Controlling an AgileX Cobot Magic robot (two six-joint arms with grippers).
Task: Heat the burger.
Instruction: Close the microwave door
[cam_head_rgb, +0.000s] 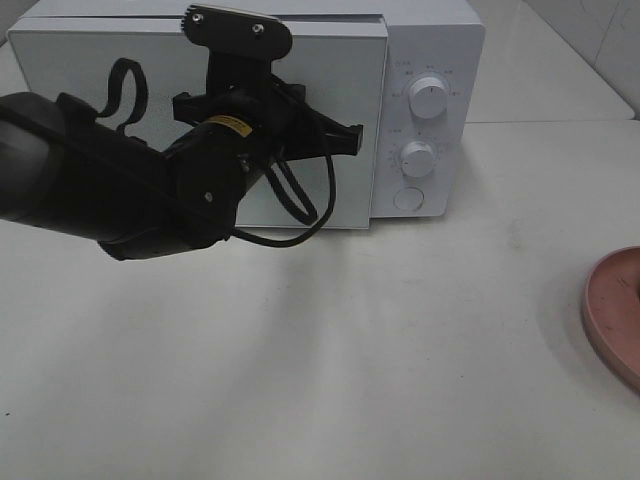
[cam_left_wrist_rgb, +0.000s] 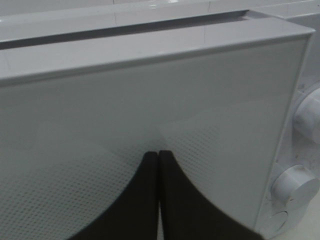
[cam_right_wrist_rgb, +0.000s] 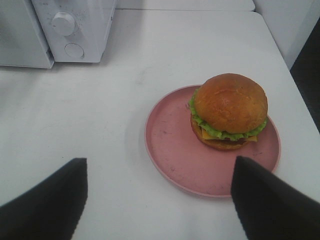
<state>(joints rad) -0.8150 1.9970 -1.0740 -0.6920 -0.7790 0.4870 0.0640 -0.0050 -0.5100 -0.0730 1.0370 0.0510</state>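
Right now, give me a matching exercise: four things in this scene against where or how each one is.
Things:
1. burger
2. left end effector
3. right end effector
4. pink plate

States:
A. shut, at the microwave door
B. open, above the table
C. on the plate
D. on the table, right of the microwave

Pairs: 1-C, 2-A, 3-B, 4-D

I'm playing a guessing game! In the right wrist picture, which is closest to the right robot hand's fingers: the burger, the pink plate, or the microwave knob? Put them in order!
Measured from the right gripper:
1. Pink plate: its near rim sits just ahead of the open fingers.
2. Burger: on the plate's far side.
3. Microwave knob: farthest, across the table on the microwave.
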